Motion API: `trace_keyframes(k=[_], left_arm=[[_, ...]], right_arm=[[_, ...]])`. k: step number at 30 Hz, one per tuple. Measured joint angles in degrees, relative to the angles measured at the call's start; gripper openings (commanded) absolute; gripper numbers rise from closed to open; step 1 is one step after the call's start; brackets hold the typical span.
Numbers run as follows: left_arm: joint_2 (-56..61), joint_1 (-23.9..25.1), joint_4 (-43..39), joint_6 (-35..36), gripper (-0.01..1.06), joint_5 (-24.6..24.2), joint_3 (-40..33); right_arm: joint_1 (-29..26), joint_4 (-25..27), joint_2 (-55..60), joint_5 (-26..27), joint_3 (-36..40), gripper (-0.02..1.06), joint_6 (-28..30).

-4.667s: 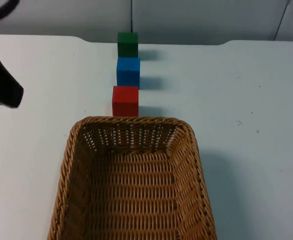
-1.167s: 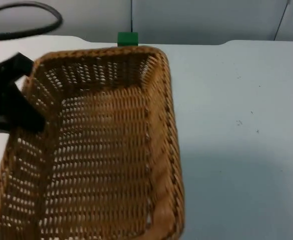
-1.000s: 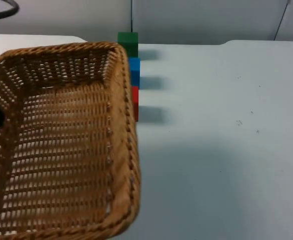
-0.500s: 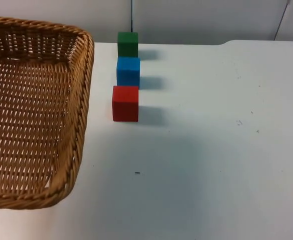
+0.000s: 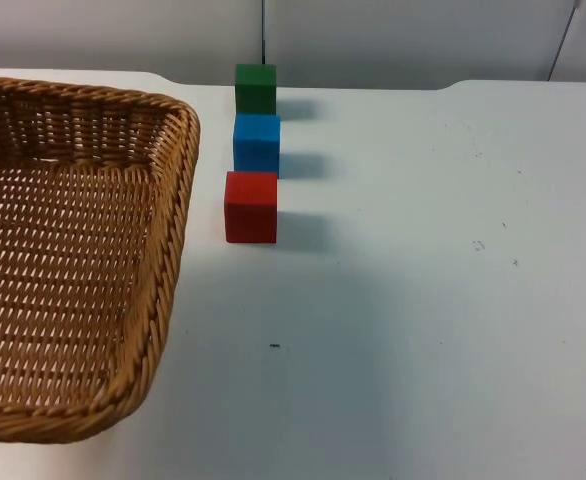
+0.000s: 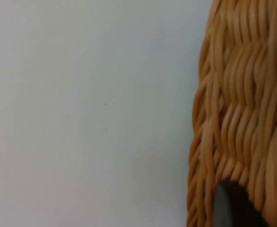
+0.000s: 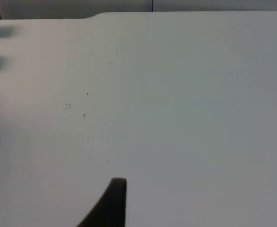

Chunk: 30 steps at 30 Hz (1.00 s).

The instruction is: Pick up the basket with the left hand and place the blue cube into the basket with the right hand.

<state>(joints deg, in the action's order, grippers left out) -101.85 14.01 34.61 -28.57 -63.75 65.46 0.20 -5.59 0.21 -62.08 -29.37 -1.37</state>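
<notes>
Table (image 5: 443,300) right of the cubes lies bare. Blue cube (image 5: 257,143) boxed between green cube (image 5: 256,88) and red cube (image 5: 251,207), gaps seemingly slim. Basket (image 5: 173,250) crowds their left.

We note that the basket (image 5: 73,250) is woven wicker in a tan-brown tone, its strands rounded, ribbed and faintly glossy, with a thick braided rim and open gaps in the walls. Beside the basket, the red cube (image 5: 250,207), blue cube (image 5: 256,143) and green cube (image 5: 255,88) have smooth, matt, uniformly coloured faces. The bench (image 5: 423,300) is smooth, matt white with a few small dark specks. The fingertip (image 6: 230,205) against the basket weave appears matt black.
</notes>
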Motion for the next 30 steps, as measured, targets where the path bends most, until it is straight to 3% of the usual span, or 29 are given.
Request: trace_keyframes(k=[5, 10, 14, 16, 22, 26, 27, 30], left_arm=[[0.0, 0.0, 0.78, -0.63, 0.0, -0.43, 0.0], [0.0, 0.0, 1.02, -1.62, 0.0, -1.13, 0.0], [2.83, 0.54, 4.44, -3.86, 0.0, -1.23, 0.0], [3.7, 0.64, 4.76, -3.86, 0.0, -1.66, 0.12], [3.95, 0.64, 4.36, -3.86, 0.0, -2.77, 0.12], [3.95, 0.64, 4.13, -3.86, 0.0, -2.77, 0.12], [3.95, 0.64, 4.13, -3.86, 0.0, -2.77, 0.12], [3.95, 0.64, 4.0, -3.86, 0.0, -2.77, 0.12]], right_arm=[[0.0, 1.12, 3.63, 0.6, -0.29, 1.03, 3.33], [0.0, 3.79, 14.48, 8.36, -2.89, 1.03, 5.09], [0.0, 9.55, 28.71, 18.4, -8.86, 1.03, 8.5], [0.0, 10.99, 35.6, 20.96, -12.79, 1.03, 10.22], [0.0, 11.83, 48.12, 22.74, -20.62, 1.03, 11.58], [0.69, 20.58, 61.19, 22.73, -31.11, 1.02, 19.47], [0.69, 20.58, 61.19, 22.73, -31.11, 1.01, 19.47], [5.95, 23.68, 68.24, 22.61, -38.14, 1.0, 22.66]])
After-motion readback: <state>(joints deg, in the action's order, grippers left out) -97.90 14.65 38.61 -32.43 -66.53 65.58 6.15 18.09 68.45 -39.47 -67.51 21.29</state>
